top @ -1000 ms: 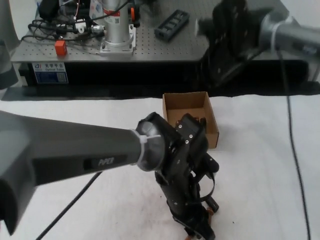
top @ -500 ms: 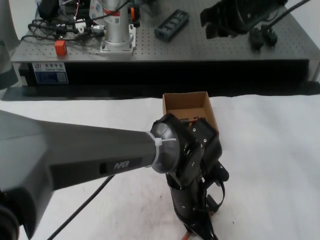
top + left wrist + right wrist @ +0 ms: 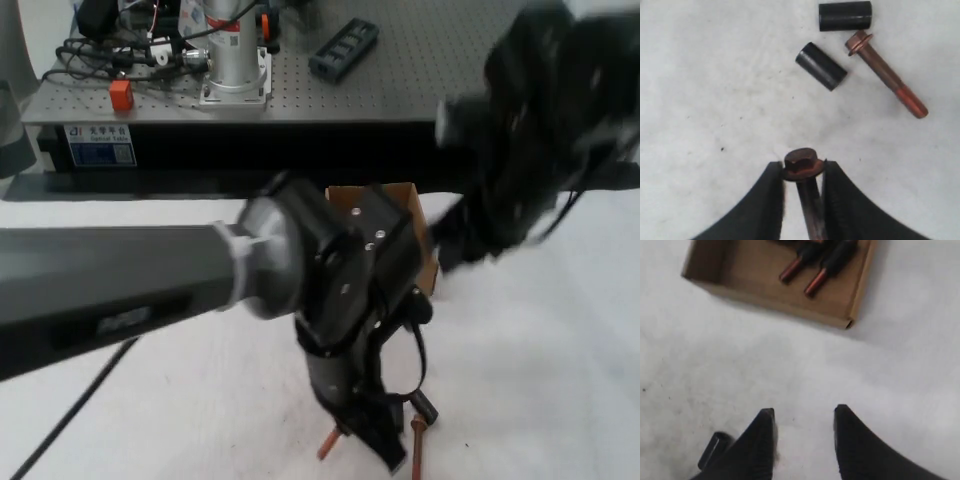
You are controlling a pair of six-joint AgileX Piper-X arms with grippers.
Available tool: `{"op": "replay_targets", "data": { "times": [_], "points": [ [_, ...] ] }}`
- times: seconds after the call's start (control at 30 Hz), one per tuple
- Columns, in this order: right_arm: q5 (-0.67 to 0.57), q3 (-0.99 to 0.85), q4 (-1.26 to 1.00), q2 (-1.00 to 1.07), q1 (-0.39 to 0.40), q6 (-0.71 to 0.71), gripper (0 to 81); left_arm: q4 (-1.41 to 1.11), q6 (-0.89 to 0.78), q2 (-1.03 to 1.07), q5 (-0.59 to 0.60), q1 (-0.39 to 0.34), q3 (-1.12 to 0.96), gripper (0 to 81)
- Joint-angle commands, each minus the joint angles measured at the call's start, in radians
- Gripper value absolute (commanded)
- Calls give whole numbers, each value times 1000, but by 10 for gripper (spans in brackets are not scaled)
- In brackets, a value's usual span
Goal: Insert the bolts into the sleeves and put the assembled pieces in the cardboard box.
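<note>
My left gripper (image 3: 803, 169) is shut on a copper bolt (image 3: 801, 161), holding it just below its hex head above the white cloth. Beyond it lie two black sleeves (image 3: 845, 16) (image 3: 821, 65) and a second copper bolt (image 3: 886, 80), all loose. From above, the left arm's gripper (image 3: 385, 450) points down near the bench's front edge, in front of the cardboard box (image 3: 350, 205). My right gripper (image 3: 802, 415) hangs open over the cloth just short of the cardboard box (image 3: 770, 300). That box holds assembled pieces (image 3: 812, 262). A black sleeve (image 3: 715, 450) lies close to one right finger.
A perforated metal breadboard (image 3: 400, 70) with a silver post, cables and a black tray stands behind the cloth. The blurred right arm (image 3: 540, 150) hangs at the back right, beside the box. Open white cloth (image 3: 540, 380) lies to the right.
The right arm has swung from over the rear breadboard down toward the box. The left arm has shifted left, and two copper bolts now show beside its gripper.
</note>
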Motion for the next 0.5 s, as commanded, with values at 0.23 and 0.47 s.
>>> {"op": "replay_targets", "data": {
  "times": [0.23, 0.47],
  "points": [
    [-5, 123, -48, 117, 146, -57, 282, -76, -10, 4, 76, 3, 120, 1],
    [49, 167, -56, 142, 173, -57, 282, -110, -30, 4, 103, 3, 159, 259]
  ]
}}
